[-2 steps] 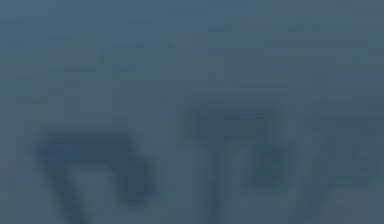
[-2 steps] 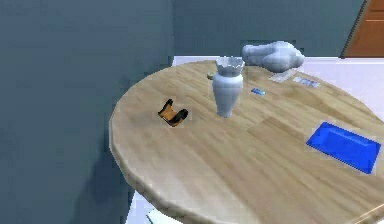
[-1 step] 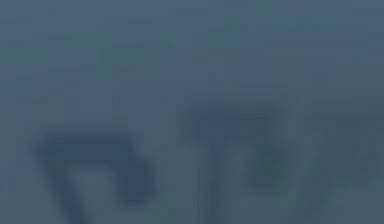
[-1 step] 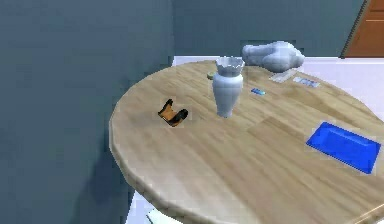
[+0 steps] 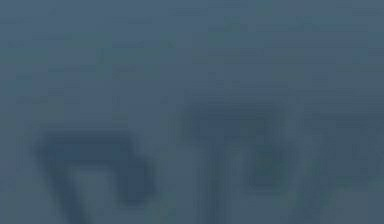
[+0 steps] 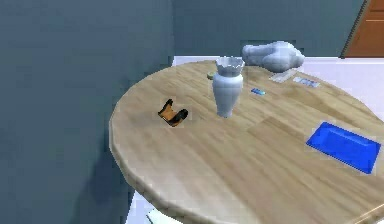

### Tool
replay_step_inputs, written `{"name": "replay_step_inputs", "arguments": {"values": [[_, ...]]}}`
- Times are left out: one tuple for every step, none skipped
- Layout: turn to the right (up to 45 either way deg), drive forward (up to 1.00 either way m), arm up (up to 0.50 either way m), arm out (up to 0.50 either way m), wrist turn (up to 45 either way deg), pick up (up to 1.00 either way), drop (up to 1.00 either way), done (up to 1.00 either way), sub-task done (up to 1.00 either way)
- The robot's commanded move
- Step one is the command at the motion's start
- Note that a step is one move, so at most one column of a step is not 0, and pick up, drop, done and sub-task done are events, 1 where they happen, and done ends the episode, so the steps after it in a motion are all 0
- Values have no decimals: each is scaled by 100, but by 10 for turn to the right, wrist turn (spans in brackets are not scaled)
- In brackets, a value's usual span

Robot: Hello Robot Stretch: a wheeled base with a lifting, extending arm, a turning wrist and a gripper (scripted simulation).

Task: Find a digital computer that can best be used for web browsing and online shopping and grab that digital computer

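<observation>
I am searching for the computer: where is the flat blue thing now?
In the arm side view the flat blue rectangle lies near the right edge of the round wooden table, to the lower right of the upright pale vase.

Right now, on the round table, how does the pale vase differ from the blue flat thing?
The pale vase stands upright and tall; the blue flat thing lies low. The vase is greyish white and rounded; the blue thing is rectangular. Both rest on the wooden table.

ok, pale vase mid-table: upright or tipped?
Upright: the pale vase stands on its base on the wooden table, mouth pointing up. The grey vessel behind it lies on its side.
</observation>
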Motion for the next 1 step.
{"name": "replay_step_inputs", "arguments": {"values": [[0, 0, -30, 0, 0, 0, 0, 0, 0]]}}
